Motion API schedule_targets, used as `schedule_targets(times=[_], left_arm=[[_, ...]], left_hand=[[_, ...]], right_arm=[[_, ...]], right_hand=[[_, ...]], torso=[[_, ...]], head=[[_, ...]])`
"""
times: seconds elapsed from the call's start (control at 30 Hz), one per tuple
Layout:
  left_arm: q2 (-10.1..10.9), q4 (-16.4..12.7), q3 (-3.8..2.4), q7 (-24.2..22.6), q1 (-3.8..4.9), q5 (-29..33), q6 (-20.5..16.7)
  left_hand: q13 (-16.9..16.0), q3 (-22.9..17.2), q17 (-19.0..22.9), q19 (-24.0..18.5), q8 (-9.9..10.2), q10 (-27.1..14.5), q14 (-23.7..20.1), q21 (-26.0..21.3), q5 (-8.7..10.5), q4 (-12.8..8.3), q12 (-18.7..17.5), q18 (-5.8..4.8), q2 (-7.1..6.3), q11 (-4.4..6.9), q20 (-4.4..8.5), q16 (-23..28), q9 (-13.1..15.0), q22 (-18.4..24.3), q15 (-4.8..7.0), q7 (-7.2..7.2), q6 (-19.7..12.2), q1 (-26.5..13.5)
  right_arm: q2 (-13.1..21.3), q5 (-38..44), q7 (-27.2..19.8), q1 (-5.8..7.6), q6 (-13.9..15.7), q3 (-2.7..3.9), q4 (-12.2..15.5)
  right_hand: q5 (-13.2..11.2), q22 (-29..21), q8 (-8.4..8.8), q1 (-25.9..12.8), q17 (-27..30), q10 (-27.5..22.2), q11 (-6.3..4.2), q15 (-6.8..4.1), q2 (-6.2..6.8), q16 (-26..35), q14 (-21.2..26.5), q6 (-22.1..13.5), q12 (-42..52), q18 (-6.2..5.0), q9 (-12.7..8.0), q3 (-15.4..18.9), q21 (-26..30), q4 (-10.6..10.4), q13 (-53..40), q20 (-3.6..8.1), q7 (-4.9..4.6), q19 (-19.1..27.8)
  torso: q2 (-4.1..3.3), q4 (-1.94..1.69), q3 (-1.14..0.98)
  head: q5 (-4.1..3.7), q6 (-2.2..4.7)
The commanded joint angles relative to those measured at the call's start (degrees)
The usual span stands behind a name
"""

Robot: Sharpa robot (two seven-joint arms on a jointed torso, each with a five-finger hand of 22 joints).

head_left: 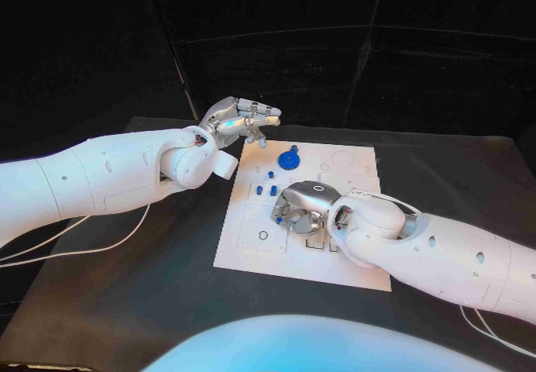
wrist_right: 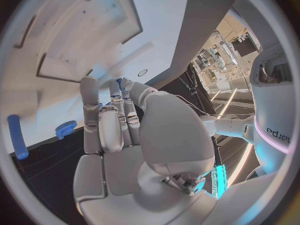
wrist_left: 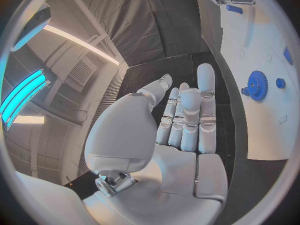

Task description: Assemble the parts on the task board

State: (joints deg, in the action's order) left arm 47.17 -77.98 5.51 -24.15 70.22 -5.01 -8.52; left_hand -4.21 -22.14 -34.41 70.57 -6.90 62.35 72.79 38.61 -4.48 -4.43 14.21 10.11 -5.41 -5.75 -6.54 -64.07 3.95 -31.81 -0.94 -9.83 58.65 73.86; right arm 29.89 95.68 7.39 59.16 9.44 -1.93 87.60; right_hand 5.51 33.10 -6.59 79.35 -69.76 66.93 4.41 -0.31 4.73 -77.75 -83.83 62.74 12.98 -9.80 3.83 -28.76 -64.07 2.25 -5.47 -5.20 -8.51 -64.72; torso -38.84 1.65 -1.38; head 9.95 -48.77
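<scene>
The white task board (head_left: 252, 240) lies in the middle of the black table. A blue gear (head_left: 290, 160) sits near its far edge, with small blue parts (head_left: 266, 191) just in front of it. My left hand (head_left: 240, 116) hovers off the board's far left corner, fingers straight and apart, holding nothing (wrist_left: 187, 115); the gear (wrist_left: 257, 85) lies off to the side of its fingers. My right hand (head_left: 301, 208) reaches down onto the board's middle. In the right wrist view its thumb and a finger meet on a small blue part (wrist_right: 119, 82). A blue rod (wrist_right: 17, 136) and the gear (wrist_right: 65, 130) lie further off.
Black table (head_left: 134, 310) surrounds the board, with a white cable (head_left: 106, 248) trailing across its left side. Empty sockets and slots (head_left: 263, 235) mark the board's near half. Both forearms hang over the board's edges.
</scene>
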Motion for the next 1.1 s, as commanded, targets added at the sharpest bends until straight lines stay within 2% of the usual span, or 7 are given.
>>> schedule_targets(times=[0.03, 0.2, 0.33, 0.5, 0.93, 1.0, 1.1], left_arm=[[-0.02, -0.11, -0.04, -0.19, 0.12, 0.21, 0.86], [-0.01, -0.11, -0.04, -0.16, 0.13, 0.21, 0.91], [0.03, -0.14, -0.04, -0.12, 0.13, 0.21, 0.95], [0.05, -0.16, -0.04, -0.04, 0.14, 0.21, 1.09], [0.27, -0.08, -0.03, 0.04, 0.14, 0.21, 1.19], [0.35, -0.09, -0.03, 0.06, 0.14, 0.21, 1.19], [0.46, -0.11, -0.03, 0.08, 0.13, 0.21, 1.24]], left_hand=[[-0.04, 0.11, 0.05, -0.40, -0.27, -0.11, -0.31, -0.33, 0.13, -0.09, 0.20, 0.31, 0.65, -0.16, 0.10, 0.35, -0.09, 0.05, 0.06, -0.27, 0.05, -0.04], [-0.04, 0.11, 0.05, -0.40, -0.27, -0.11, -0.31, -0.33, 0.13, -0.09, 0.20, 0.31, 0.65, -0.16, 0.10, 0.35, -0.09, 0.05, 0.06, -0.27, 0.05, -0.04], [-0.04, 0.11, 0.05, -0.40, -0.27, -0.11, -0.31, -0.33, 0.13, -0.09, 0.20, 0.31, 0.65, -0.16, 0.10, 0.35, -0.09, 0.05, 0.06, -0.27, 0.05, -0.04], [-0.04, 0.11, 0.05, -0.40, -0.27, -0.11, -0.31, -0.33, 0.13, -0.09, 0.20, 0.31, 0.65, -0.16, 0.10, 0.35, -0.09, 0.05, 0.06, -0.27, 0.05, -0.04], [-0.04, 0.11, 0.05, -0.40, -0.27, -0.11, -0.31, -0.33, 0.13, -0.09, 0.20, 0.31, 0.65, -0.16, 0.10, 0.35, -0.09, 0.05, 0.06, -0.27, 0.05, -0.04], [-0.04, 0.11, 0.05, -0.40, -0.27, -0.11, -0.31, -0.33, 0.13, -0.09, 0.20, 0.31, 0.65, -0.16, 0.10, 0.35, -0.09, 0.05, 0.06, -0.27, 0.05, -0.04], [-0.04, 0.11, 0.05, -0.40, -0.27, -0.11, -0.31, -0.33, 0.13, -0.09, 0.20, 0.31, 0.65, -0.16, 0.10, 0.35, -0.09, 0.05, 0.06, -0.27, 0.05, -0.04]], right_arm=[[0.09, 1.13, 1.72, -0.20, -2.71, -0.60, -0.35], [-0.08, 1.08, 1.66, -0.20, -2.65, -0.80, -0.49], [-0.13, 0.42, 1.25, -0.20, -0.52, -0.87, -0.67], [0.06, 0.15, 1.09, -0.20, 2.65, -0.90, -0.67], [5.64, -0.26, -0.55, -0.16, 11.26, -0.81, 4.62], [7.47, -0.61, -0.63, -0.02, 12.39, -0.41, 6.10], [10.20, -1.58, -0.31, 0.26, 12.89, 1.57, 7.90]], right_hand=[[-0.36, -0.25, 0.19, -0.70, 0.17, -0.35, 0.04, -0.05, 0.08, -0.06, -2.52, -0.11, -0.43, 0.04, 0.03, 0.18, 0.46, -0.28, 0.13, -0.34, -0.23, 0.34], [0.06, -0.92, 0.68, -1.46, 0.51, -1.25, 0.29, 0.15, 0.47, 0.12, -2.42, -0.80, -1.04, -0.04, -0.06, 0.55, 0.89, -0.50, 0.46, -0.48, -0.46, 0.66], [0.70, -5.01, 3.09, -3.32, 2.62, -6.89, 2.23, 1.66, 2.21, 1.50, -1.72, -5.34, -3.93, -0.48, -0.29, 1.68, 3.33, -1.06, 1.84, -1.58, -2.17, 2.73], [0.60, -6.31, 3.05, -3.44, 4.01, -10.00, 2.50, 1.97, 2.74, 2.48, -1.10, -9.29, -4.08, -0.83, -0.17, 3.32, 4.56, -0.95, 1.73, -2.22, -1.91, 3.42], [1.70, -6.56, 2.44, -3.01, 4.12, -10.29, 2.54, 1.98, 2.64, 2.43, -1.25, -8.44, -2.75, -0.85, 0.14, 4.29, 4.75, -0.68, 1.56, -2.24, -2.06, 3.04], [1.72, -6.58, 2.38, -3.02, 4.12, -10.25, 2.54, 1.98, 2.75, 2.40, -1.28, -8.25, -2.55, -0.85, 0.17, 4.47, 4.76, -0.66, 1.54, -2.24, -2.08, 2.97], [1.71, -6.61, 2.31, -3.08, 4.11, -10.18, 2.52, 1.97, 2.85, 2.37, -1.32, -8.02, -2.29, -0.85, 0.19, 4.71, 4.77, -0.68, 1.53, -2.23, -2.06, 2.89]], torso=[[0.00, 0.02, 0.04], [-0.02, 0.01, -0.01], [0.04, 0.02, 0.03], [0.02, 0.02, 0.01], [0.07, 0.12, -0.01], [0.11, 0.15, -0.01], [0.12, 0.17, 0.03]], head=[[-0.05, -0.02], [0.03, -0.02], [0.00, 0.06], [0.03, 0.08], [-0.03, 0.34], [-0.14, 0.49], [-0.60, 0.89]])
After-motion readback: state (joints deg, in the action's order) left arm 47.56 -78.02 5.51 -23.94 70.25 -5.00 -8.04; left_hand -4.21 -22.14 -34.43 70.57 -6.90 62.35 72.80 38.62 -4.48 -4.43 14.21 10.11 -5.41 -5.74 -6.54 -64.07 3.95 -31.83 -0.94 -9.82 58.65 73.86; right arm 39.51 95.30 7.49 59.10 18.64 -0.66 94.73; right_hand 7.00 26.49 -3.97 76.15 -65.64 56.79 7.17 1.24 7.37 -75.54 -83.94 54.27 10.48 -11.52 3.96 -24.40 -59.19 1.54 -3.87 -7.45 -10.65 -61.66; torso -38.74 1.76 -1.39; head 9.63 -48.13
